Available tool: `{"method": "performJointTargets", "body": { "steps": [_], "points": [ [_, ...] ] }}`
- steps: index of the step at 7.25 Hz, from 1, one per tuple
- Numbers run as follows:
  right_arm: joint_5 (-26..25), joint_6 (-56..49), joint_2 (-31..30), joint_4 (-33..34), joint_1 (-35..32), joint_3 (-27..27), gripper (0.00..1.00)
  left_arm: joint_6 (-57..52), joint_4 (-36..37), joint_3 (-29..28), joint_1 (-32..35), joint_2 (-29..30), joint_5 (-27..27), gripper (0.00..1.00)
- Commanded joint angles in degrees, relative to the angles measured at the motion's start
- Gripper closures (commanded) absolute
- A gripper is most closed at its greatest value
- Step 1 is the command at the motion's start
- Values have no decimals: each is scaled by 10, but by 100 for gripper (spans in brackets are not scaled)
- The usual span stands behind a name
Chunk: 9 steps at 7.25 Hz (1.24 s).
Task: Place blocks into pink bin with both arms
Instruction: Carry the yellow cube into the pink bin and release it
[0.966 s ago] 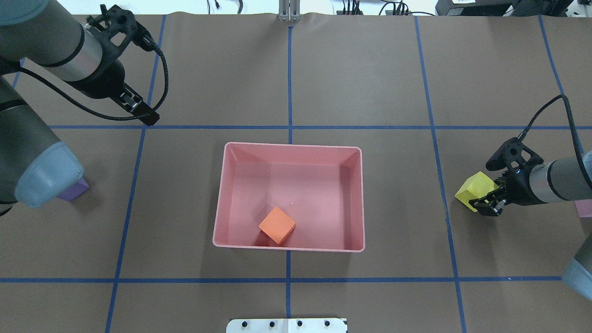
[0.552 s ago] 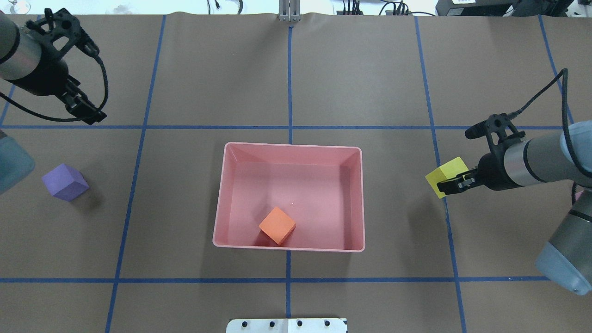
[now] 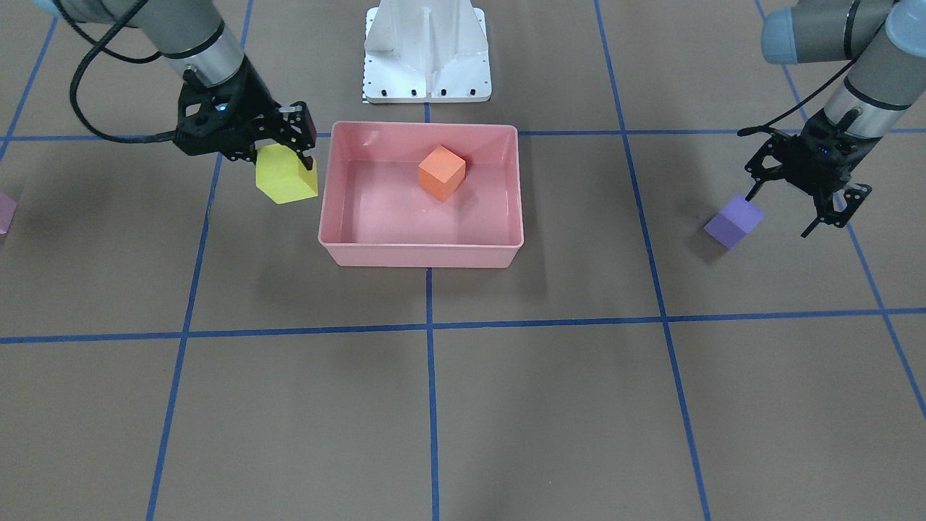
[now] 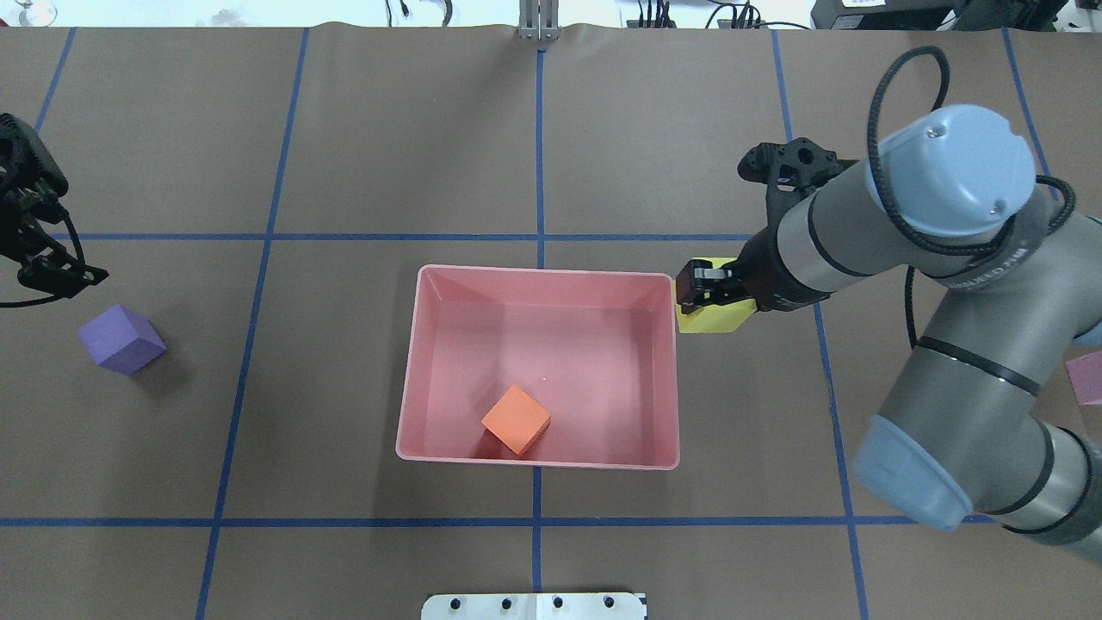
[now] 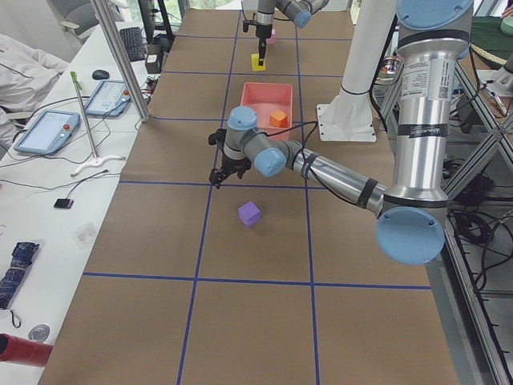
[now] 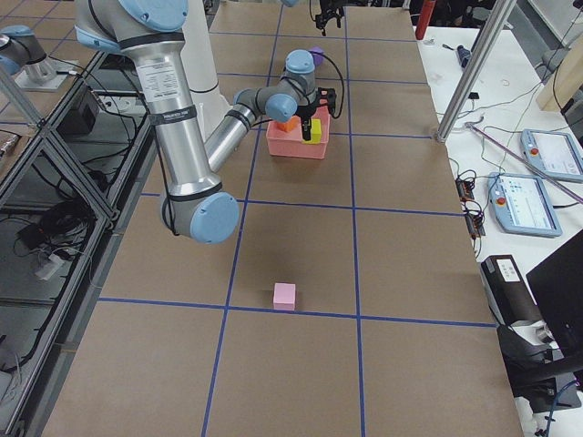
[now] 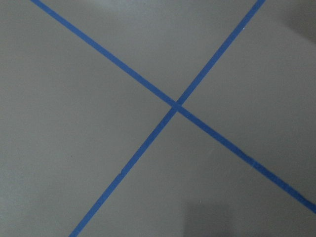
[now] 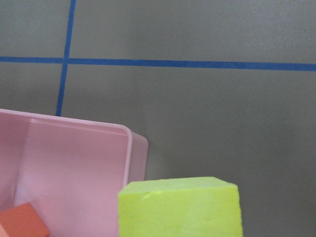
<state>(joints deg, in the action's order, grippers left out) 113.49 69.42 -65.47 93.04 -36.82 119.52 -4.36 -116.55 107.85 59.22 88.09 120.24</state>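
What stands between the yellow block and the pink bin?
Only the bin's own side wall. The right gripper holds the yellow block off the table just outside it, and nothing else lies between. The orange block inside sits well away.

You see the right gripper [image 4: 716, 294] clamped on the yellow block [image 4: 710, 321], just outside the pink bin [image 4: 411, 370] at its 2 o'clock corner. The orange block [image 4: 516, 419] lies inside, toward 7 o'clock. The purple block [image 4: 121, 339] sits on the surface [image 4: 387, 129] at the bin's 9 o'clock, well apart, with the left gripper [image 4: 62, 275] at its 11 o'clock
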Motion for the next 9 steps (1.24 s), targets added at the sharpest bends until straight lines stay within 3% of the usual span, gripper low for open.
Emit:
{"method": "performJointTargets", "body": {
  "steps": [1, 2, 3, 5, 7, 9],
  "points": [
    [-110, 95, 83, 83, 85, -16, 70, 3, -75, -57, -1, -13, 9, 0],
    [-141, 139, 116, 84, 110, -51, 47, 5, -76, -59, -2, -13, 9, 0],
    [-146, 157, 144, 86, 116, -80, 5, 8, -76, -59, -2, -13, 9, 0],
    [-154, 133, 141, 137, 113, -61, 0, 47, -83, -57, -4, -13, 9, 0],
    [-149, 52, 127, 152, 62, -18, 0, 51, -193, -112, -9, -28, 9, 0],
    [-105, -16, 104, 160, 10, 5, 0, 113, -233, -122, -34, -35, 12, 0]
  ]
}}
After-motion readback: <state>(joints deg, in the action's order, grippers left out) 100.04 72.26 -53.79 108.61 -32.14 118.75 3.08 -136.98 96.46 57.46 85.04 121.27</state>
